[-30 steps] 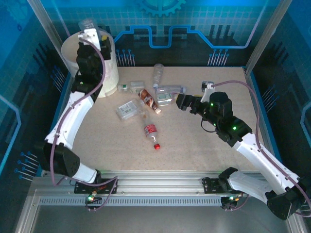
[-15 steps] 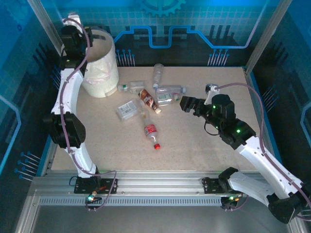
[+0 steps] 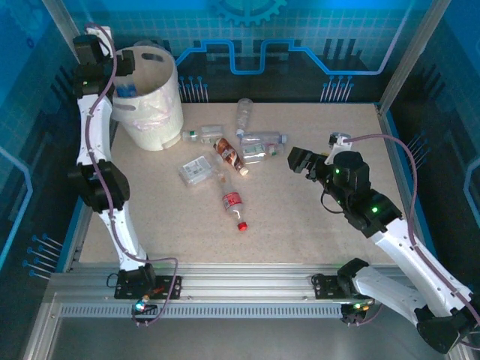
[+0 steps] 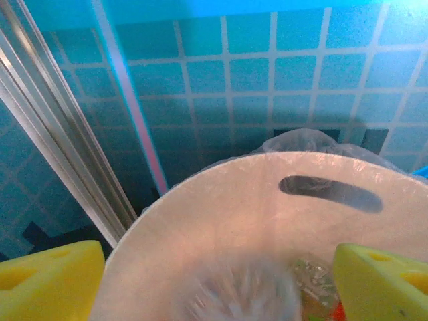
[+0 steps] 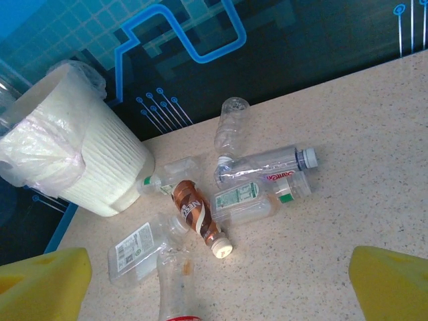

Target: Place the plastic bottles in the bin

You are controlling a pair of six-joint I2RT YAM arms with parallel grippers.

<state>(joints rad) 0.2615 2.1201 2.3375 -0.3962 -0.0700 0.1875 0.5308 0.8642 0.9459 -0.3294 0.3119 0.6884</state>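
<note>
The white bin [image 3: 154, 105] stands at the upper left of the top view, its translucent liner bunched over the rim. The left gripper [image 4: 219, 267] hangs above its mouth with yellow pads spread wide, and a blurred bottle [image 4: 234, 297] it has just let go is in the bin below. The right gripper [image 3: 301, 160], right of centre, is also spread. More plastic bottles lie mid-table. They include a brown-labelled bottle [image 5: 194, 214], a red-labelled bottle [image 3: 233, 202] and a white-capped bottle [image 5: 267, 164]. Its red lettering is too small to read.
</note>
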